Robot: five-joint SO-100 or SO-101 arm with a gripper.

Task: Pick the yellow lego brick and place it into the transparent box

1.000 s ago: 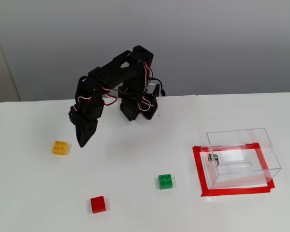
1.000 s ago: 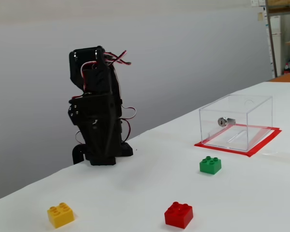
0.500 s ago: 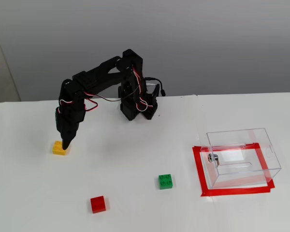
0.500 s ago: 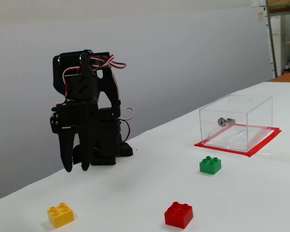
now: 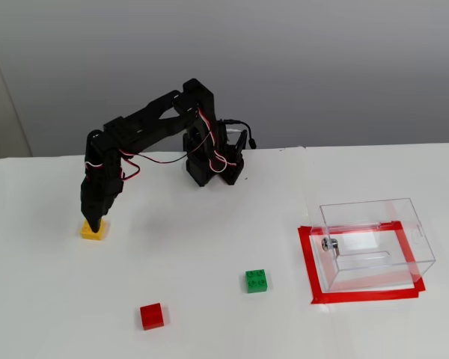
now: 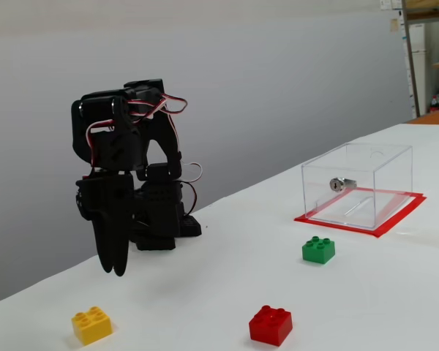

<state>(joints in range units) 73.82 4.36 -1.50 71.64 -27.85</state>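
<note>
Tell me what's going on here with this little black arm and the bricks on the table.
The arm has its gripper pointing down over the yellow lego brick, hanging above it and not touching, as the low fixed view shows. Nothing is picked up yet. A red brick and a green brick sit loose on the table. The transparent box, framed by red tape, stands empty apart from its small metal knob.

Far left: yellow lego brick (image 5: 93,229), under gripper (image 5: 95,226) tip.
Near centre: red brick (image 5: 152,315); green brick (image 5: 257,280) to its right.
Right: transparent box (image 5: 374,242), inside tape frame (image 5: 307,258).
</note>
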